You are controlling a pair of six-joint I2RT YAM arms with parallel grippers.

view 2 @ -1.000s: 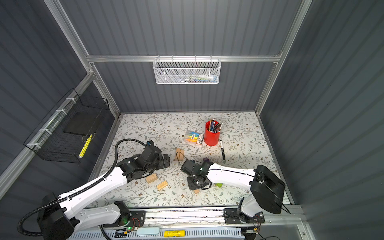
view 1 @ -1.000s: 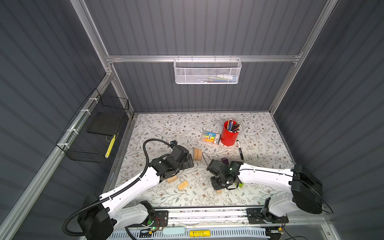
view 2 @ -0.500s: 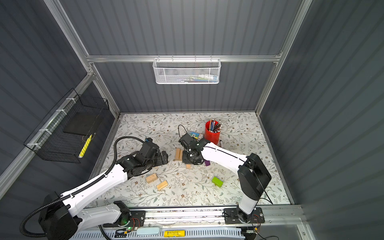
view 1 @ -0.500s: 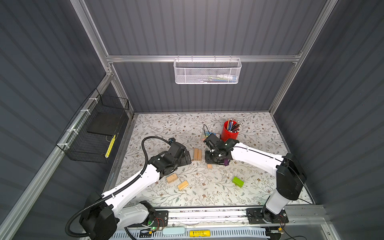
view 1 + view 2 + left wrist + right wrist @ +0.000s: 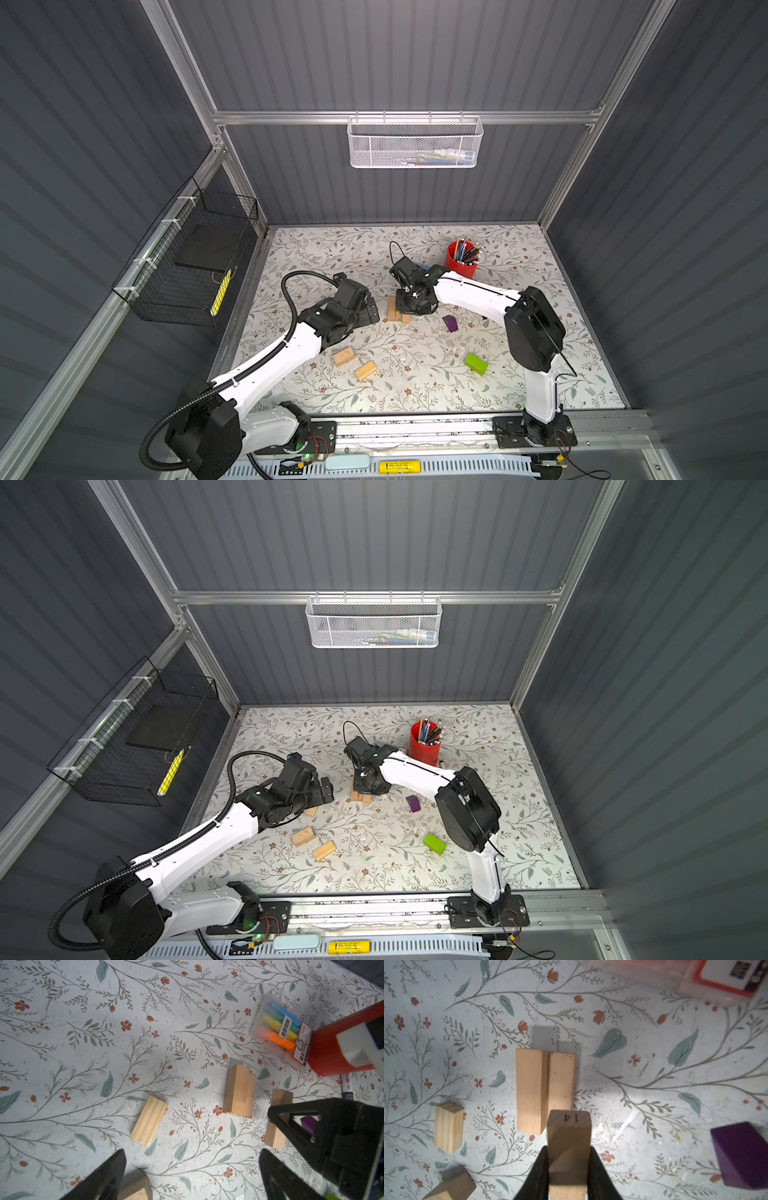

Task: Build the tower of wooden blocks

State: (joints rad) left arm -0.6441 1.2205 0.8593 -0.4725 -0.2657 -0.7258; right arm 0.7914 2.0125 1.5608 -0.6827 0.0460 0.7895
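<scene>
Two tan wood blocks point(image 5: 545, 1091) lie side by side on the floral mat, also seen as a pair point(image 5: 397, 309) in both top views point(image 5: 360, 796). My right gripper point(image 5: 569, 1159) is shut on a tan block marked 14 point(image 5: 569, 1126), held lengthwise just by the pair's near end. My left gripper point(image 5: 192, 1155) is open and empty, to the left of the pair point(image 5: 370, 309). Loose tan blocks point(image 5: 344, 356) point(image 5: 366, 370) lie toward the front. A purple block point(image 5: 450, 323) and a green block point(image 5: 476, 364) lie to the right. No tower stands.
A red pencil cup point(image 5: 461, 262) stands behind the right arm, with a clear highlighter pack point(image 5: 280, 1028) and a marker point(image 5: 347, 1086) beside it. A white mesh basket point(image 5: 415, 143) hangs on the back wall. A black wire basket point(image 5: 191, 266) hangs on the left wall.
My right arm has swung from the front of the mat back and left to the pair of blocks, carrying the tan block. The left arm has barely moved.
</scene>
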